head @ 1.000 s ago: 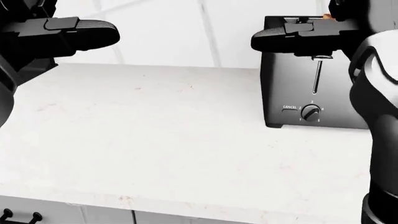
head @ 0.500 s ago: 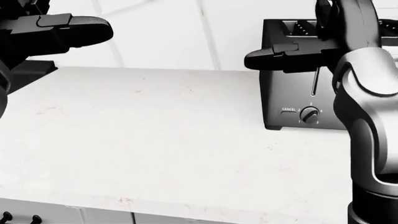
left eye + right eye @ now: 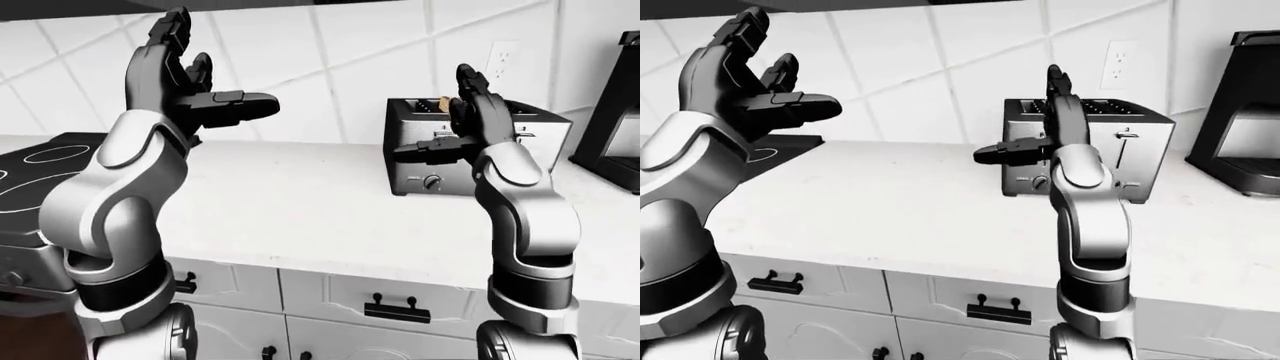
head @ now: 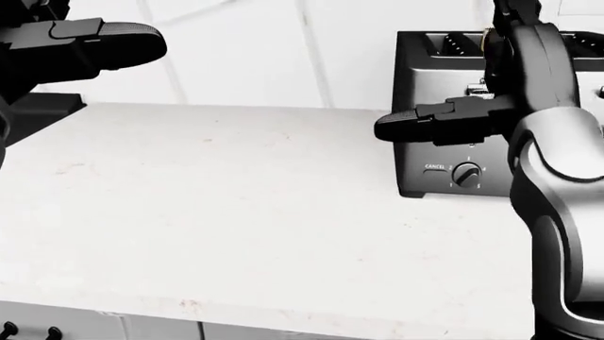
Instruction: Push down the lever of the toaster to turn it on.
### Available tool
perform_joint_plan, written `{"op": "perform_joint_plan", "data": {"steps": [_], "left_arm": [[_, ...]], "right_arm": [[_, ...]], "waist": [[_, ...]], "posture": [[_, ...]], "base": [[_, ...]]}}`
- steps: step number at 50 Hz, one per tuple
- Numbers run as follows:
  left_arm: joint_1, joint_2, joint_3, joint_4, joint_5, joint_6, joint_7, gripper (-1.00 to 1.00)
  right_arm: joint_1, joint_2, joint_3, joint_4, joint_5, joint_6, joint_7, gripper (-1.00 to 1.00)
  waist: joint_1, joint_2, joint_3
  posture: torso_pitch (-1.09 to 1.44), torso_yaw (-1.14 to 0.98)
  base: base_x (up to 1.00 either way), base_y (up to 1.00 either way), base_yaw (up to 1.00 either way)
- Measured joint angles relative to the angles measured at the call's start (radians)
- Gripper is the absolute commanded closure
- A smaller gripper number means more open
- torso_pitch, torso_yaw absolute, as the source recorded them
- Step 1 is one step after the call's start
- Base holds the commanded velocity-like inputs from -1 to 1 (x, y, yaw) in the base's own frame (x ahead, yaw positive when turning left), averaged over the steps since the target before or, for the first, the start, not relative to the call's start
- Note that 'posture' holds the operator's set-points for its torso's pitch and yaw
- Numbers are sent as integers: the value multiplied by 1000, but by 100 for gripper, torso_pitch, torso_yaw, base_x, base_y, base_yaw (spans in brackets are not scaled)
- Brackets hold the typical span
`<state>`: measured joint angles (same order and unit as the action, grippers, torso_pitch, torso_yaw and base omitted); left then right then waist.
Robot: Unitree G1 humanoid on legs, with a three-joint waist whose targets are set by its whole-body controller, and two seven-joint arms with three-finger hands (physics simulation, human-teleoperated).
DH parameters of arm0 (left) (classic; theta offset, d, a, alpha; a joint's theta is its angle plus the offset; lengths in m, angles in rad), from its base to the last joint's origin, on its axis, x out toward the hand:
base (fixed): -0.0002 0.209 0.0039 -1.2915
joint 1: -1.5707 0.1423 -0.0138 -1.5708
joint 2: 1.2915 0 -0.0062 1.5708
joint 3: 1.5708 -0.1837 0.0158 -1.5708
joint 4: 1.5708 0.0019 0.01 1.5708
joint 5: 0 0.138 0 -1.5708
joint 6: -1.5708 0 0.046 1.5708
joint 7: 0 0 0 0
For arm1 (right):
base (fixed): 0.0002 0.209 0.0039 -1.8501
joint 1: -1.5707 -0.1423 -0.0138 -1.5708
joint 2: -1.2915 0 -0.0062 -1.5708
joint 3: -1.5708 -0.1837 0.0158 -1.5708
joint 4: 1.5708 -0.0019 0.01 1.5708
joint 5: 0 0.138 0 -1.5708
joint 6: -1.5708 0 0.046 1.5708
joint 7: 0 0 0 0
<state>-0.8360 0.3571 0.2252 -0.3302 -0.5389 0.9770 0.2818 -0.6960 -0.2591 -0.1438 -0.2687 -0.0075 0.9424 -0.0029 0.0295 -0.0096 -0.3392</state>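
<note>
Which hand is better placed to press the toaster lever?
Right. The right hand is open in front of the toaster face; the left hand is raised far to the view's left.

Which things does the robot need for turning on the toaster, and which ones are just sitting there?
Needed for the job:
toaster
its lever
right hand, open, in front of the toaster

Just sitting there:
left hand, open, raised in the air
stove at the left
black appliance at the right
wall outlet
counter
</note>
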Motion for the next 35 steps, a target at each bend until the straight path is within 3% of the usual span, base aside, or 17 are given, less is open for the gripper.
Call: {"op": "perform_joint_plan", "data": {"steps": [24, 35], "left_arm": [[0, -1, -2, 3, 0, -5, -2, -100], [-2, 1, -2, 7, -3, -7, -1, -100]], "right_arm": [[-62, -2, -12, 298, 16, -170, -28, -100], [-128, -19, -15, 546, 46, -332, -48, -100]], "waist": [[-3, 6, 1], [-4, 7, -1]], "posture": [[-51, 0], [-51, 0]], "base": [[0, 0, 0], [0, 0, 0]]}}
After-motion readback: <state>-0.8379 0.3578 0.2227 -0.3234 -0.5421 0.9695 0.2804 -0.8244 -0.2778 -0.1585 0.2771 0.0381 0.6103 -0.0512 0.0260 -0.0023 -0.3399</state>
